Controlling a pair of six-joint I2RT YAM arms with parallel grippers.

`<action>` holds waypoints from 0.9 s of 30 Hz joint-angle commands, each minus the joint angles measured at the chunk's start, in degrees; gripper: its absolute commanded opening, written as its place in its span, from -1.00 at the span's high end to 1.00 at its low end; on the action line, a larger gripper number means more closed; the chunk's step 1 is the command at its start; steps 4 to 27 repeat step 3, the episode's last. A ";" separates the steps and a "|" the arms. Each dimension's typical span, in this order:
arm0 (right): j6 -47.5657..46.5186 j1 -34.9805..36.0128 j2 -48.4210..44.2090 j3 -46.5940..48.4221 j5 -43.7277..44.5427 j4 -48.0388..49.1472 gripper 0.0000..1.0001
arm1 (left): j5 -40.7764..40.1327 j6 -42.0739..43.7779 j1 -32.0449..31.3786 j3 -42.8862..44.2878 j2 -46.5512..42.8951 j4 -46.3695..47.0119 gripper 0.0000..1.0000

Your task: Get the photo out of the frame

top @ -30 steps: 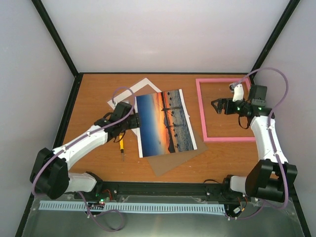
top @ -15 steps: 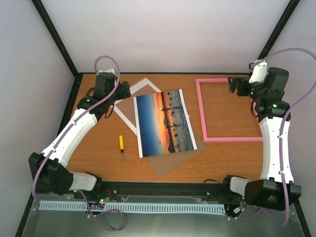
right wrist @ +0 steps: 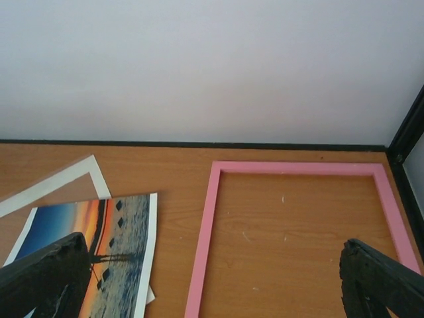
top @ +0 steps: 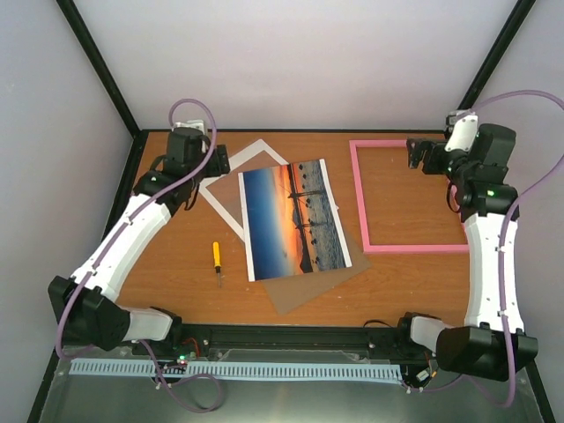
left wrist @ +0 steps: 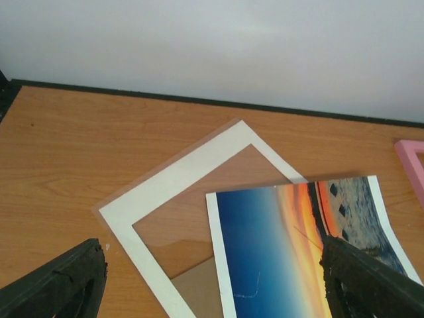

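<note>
The photo (top: 295, 220), an orange sunset over blue water, lies flat in the middle of the table, outside the frame; it also shows in the left wrist view (left wrist: 291, 252) and the right wrist view (right wrist: 93, 252). The pink frame (top: 362, 203) lies empty at the right, bare table inside it (right wrist: 202, 245). My left gripper (top: 218, 164) hovers open above the back left, over the mat (left wrist: 211, 242). My right gripper (top: 414, 157) hangs open above the frame's far edge (right wrist: 212, 242). Neither holds anything.
A white mat border (top: 218, 201) lies at the back left, partly under the photo (left wrist: 179, 169). A brown backing board (top: 308, 286) sticks out beneath the photo's near edge. A yellow-handled screwdriver (top: 216, 257) lies left of the photo. Walls close the back and sides.
Both arms have risen and drawn back. The left gripper left the photo's left edge for the back left; the right one moved from inside the frame to its far edge.
</note>
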 commanded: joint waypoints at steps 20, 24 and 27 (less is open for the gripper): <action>0.07 -0.28 -0.43 -1.61 -1.62 1.37 -1.00 | 0.66 0.31 0.22 -2.00 -1.54 -0.17 -0.76; 0.07 -0.28 -0.43 -1.61 -1.62 1.37 -1.00 | 0.66 0.31 0.22 -2.00 -1.54 -0.17 -0.76; 0.07 -0.28 -0.43 -1.61 -1.62 1.37 -1.00 | 0.66 0.31 0.22 -2.00 -1.54 -0.17 -0.76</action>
